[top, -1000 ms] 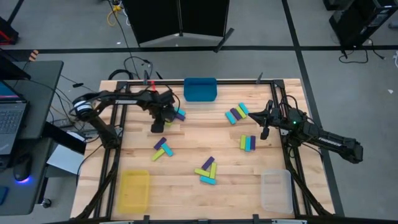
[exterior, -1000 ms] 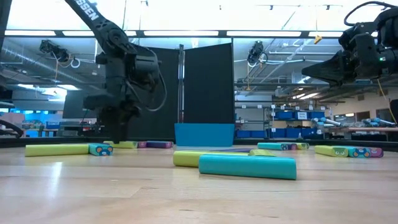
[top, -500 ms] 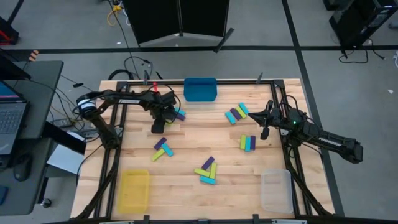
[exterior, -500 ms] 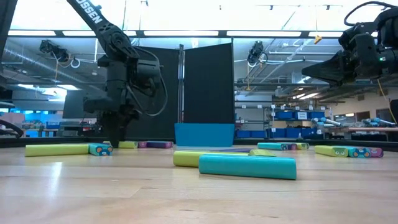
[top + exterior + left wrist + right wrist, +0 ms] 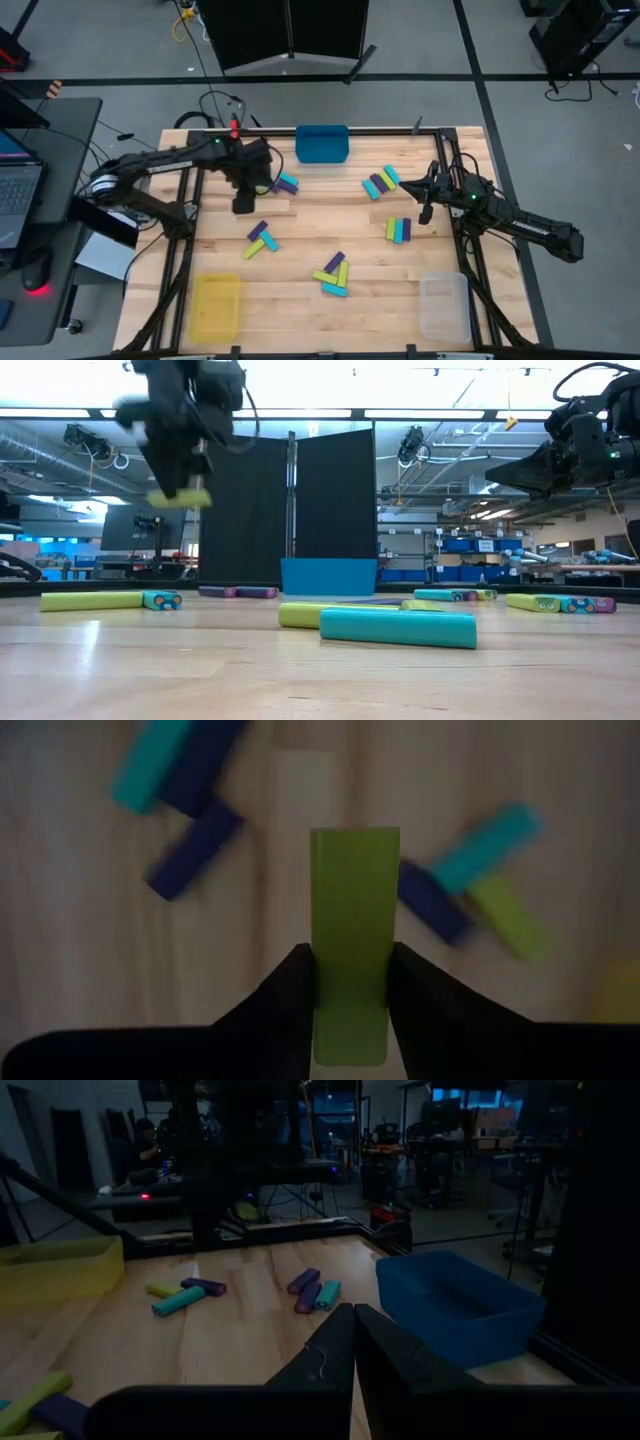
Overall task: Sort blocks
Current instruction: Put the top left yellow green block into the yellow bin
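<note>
My left gripper (image 5: pixel 350 1000) is shut on a lime yellow-green block (image 5: pixel 350 910) and stands high above the table's far left part (image 5: pixel 245 192); in the low view the block (image 5: pixel 182 498) shows under the fingers. Other purple, cyan and lime blocks lie flat on the wood: three beside the left arm, a group (image 5: pixel 262 238) nearer, one (image 5: pixel 333 275) in the middle, two groups (image 5: pixel 380 183) (image 5: pixel 399 230) at the right. My right gripper (image 5: pixel 352 1342) is shut on nothing and points level at the table's right side (image 5: pixel 425 212). My left gripper pinches the lime block by its two long sides (image 5: pixel 322 970) between its two fingers, near the middle of the block. The fingers point down from above and lie across the block. The block is lifted clear of the table and hangs about level.
A blue bin (image 5: pixel 322 143) stands at the far edge in the middle, a yellow bin (image 5: pixel 216 305) at the near left corner, a clear bin (image 5: pixel 444 305) at the near right corner. Bare wood lies between the block groups.
My left gripper has risen from the tabletop with the lime block, most of it in the last half second. The block, which lay beside a purple one at the far left, now hangs clear high above the table. The purple one stays where it was.
</note>
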### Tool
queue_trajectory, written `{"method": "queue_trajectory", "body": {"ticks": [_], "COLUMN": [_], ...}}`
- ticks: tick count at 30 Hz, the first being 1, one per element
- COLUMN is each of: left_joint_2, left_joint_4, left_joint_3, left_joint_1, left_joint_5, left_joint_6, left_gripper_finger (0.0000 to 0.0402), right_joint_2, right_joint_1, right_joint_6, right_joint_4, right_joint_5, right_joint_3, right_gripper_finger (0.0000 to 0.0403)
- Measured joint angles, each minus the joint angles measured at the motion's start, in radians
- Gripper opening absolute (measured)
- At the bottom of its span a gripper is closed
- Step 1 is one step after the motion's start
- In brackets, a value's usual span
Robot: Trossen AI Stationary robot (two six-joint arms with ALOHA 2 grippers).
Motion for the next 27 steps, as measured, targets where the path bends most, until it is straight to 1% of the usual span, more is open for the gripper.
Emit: {"method": "queue_trajectory", "body": {"ticks": [5, 9, 11, 18, 23, 27], "left_joint_2": [-0.067, -0.098, -0.108, -0.091, -0.091, -0.092], "left_joint_4": [-0.197, -0.246, -0.238, -0.191, -0.174, -0.139], "left_joint_3": [0.144, 0.212, 0.229, 0.232, 0.230, 0.187], "left_joint_1": [-0.143, -0.291, -0.365, -0.621, -0.811, -0.973], "left_joint_5": [0.050, 0.061, 0.068, 0.064, 0.018, 0.007], "left_joint_6": [-0.190, -0.377, -0.468, -0.719, -0.912, -1.073], "left_gripper_finger": [0.0105, 0.0105, 0.0105, 0.0105, 0.0105, 0.0105], "right_joint_2": [0.000, 0.000, 0.000, 0.000, 0.000, 0.000], "right_joint_1": [0.000, 0.000, 0.000, 0.000, 0.000, 0.000], "right_joint_6": [0.000, 0.000, 0.000, 0.000, 0.000, 0.000], "right_joint_4": [0.003, 0.007, 0.007, 0.007, 0.007, 0.007], "right_joint_5": [0.000, 0.000, 0.000, 0.000, 0.000, 0.000], "right_joint_3": [0.000, 0.000, 0.000, 0.000, 0.000, 0.000], "right_gripper_finger": [0.0022, 0.0022, 0.0022, 0.0022, 0.0022, 0.0022]}}
